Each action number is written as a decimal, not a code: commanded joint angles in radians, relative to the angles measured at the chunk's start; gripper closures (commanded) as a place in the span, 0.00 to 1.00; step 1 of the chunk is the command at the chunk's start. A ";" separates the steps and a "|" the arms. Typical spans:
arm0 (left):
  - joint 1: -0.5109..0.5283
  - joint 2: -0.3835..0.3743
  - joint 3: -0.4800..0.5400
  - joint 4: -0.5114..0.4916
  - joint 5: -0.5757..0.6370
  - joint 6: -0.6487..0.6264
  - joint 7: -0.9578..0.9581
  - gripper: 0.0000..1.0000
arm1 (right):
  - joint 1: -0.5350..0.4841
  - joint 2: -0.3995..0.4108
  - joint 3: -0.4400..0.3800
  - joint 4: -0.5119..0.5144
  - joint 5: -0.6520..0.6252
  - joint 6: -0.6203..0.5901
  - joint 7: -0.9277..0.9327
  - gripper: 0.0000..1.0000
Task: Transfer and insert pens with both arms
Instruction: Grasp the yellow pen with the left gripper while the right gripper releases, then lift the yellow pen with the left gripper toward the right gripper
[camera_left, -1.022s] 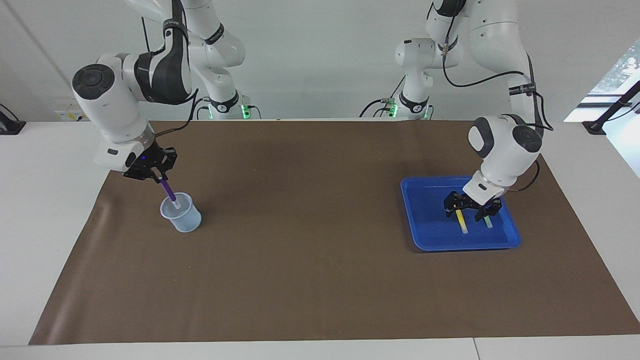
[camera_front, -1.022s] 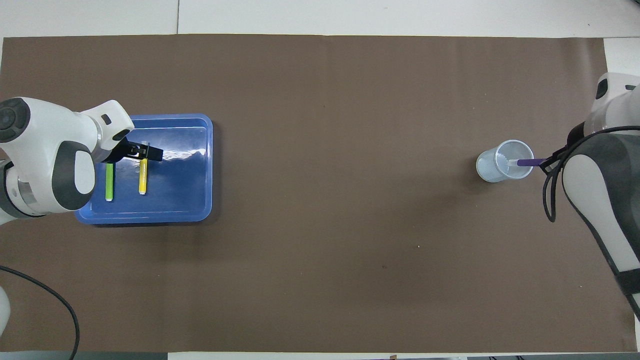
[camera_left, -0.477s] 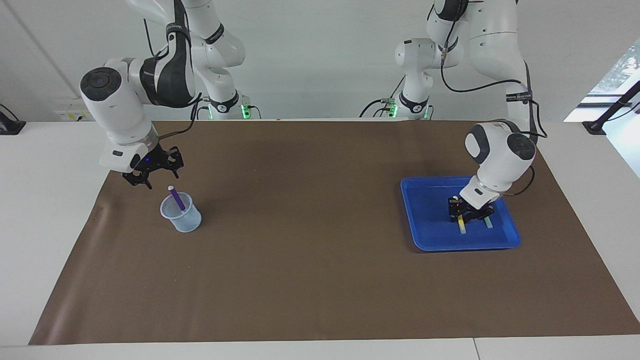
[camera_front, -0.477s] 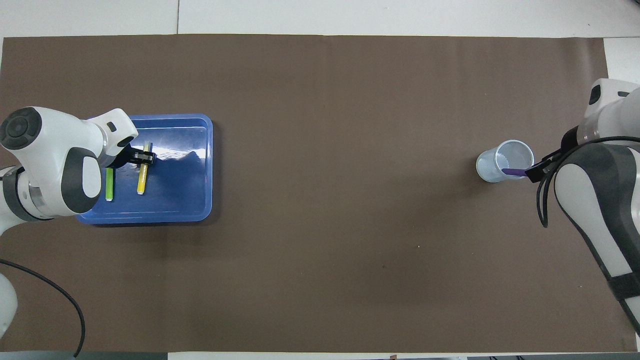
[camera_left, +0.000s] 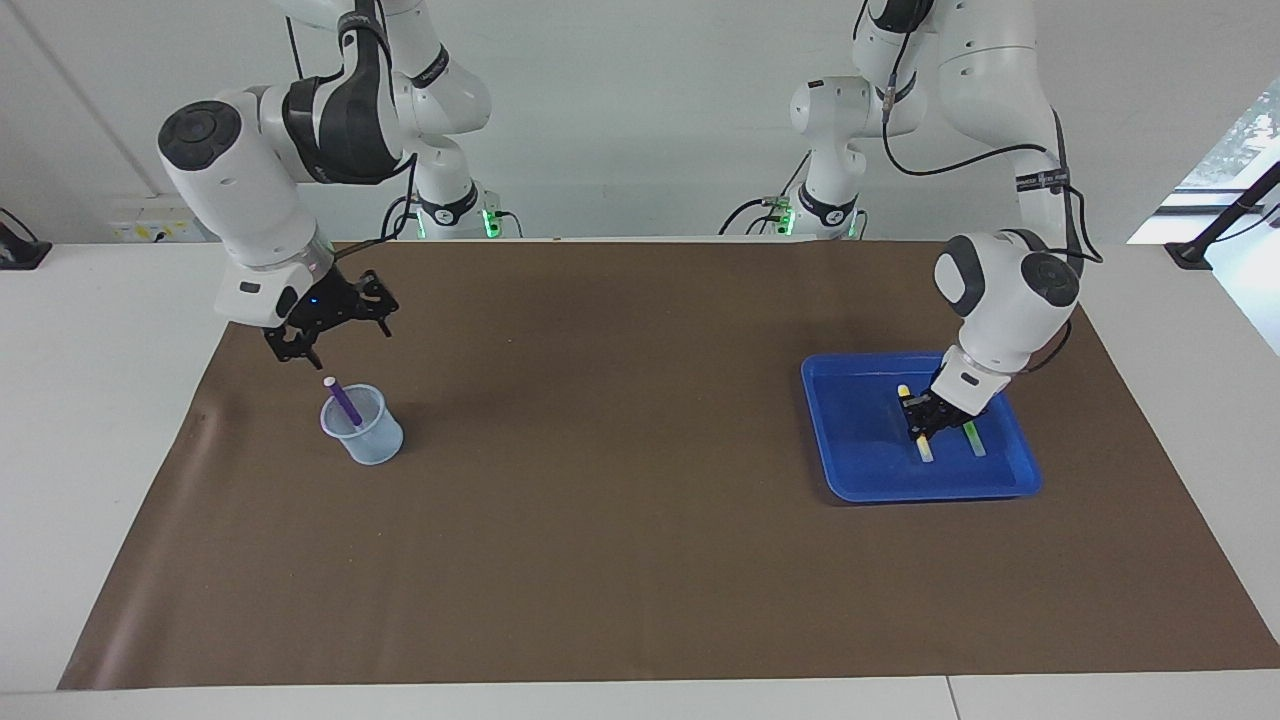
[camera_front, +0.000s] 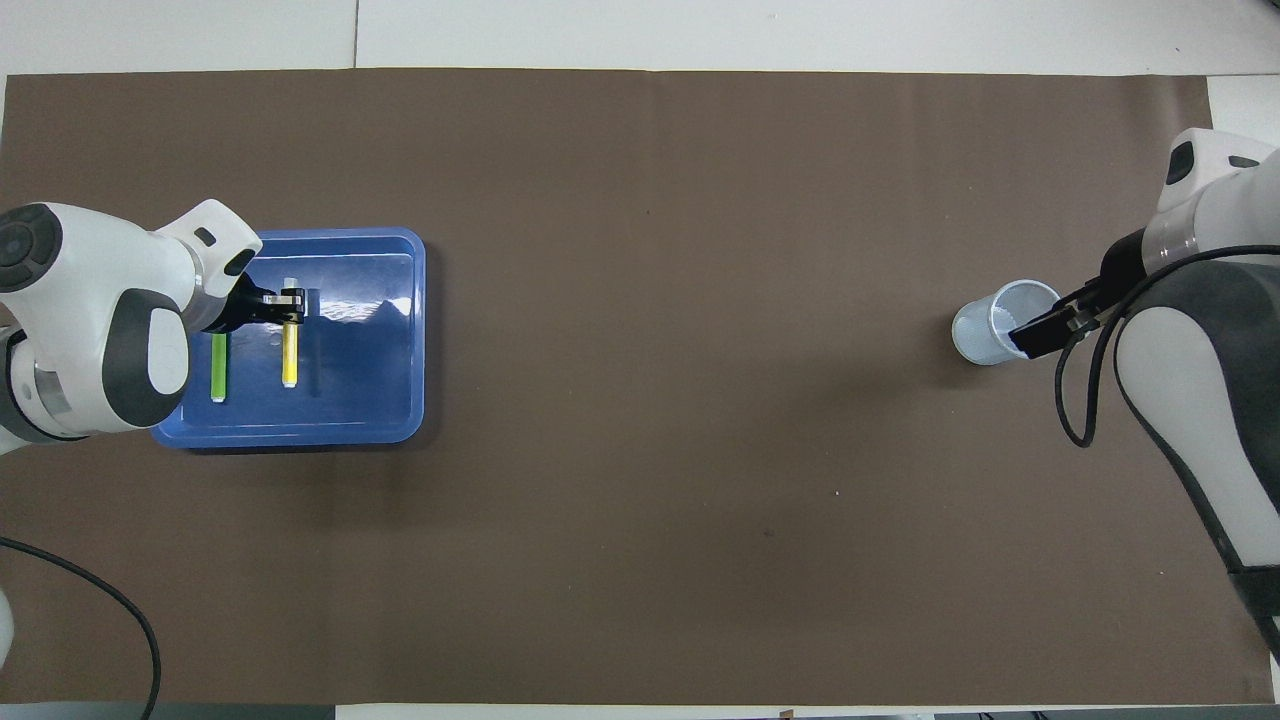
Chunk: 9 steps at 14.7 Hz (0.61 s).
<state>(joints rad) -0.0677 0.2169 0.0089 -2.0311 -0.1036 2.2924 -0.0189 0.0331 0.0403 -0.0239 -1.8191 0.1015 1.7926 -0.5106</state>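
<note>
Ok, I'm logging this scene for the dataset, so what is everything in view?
purple pen: one, purple, standing tilted in the cup
cup: one, translucent pale blue, on the mat toward the right arm's end
yellow pen: one, yellow, in the tray
green pen: one, green, in the tray beside the yellow pen
tray: one, blue, toward the left arm's end
mat: one, brown, covering the table
left gripper: black, shut on the yellow pen
right gripper: black, open, above the cup

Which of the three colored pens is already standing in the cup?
The purple pen. It leans inside the clear cup at the right arm's end of the table, while the yellow pen and the green pen lie in the blue tray.
</note>
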 joint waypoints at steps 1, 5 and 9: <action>-0.055 -0.070 0.003 0.043 0.015 -0.135 -0.258 1.00 | -0.005 0.013 0.002 0.020 0.159 -0.050 0.131 0.00; -0.156 -0.059 -0.004 0.159 -0.017 -0.235 -0.677 1.00 | 0.005 0.007 0.002 0.014 0.395 -0.071 0.326 0.00; -0.234 -0.027 -0.006 0.225 -0.202 -0.179 -0.930 1.00 | 0.007 -0.019 0.002 -0.052 0.611 -0.044 0.490 0.00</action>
<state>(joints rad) -0.2809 0.1476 -0.0073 -1.8648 -0.2126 2.0950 -0.8618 0.0457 0.0433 -0.0226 -1.8276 0.6213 1.7322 -0.0945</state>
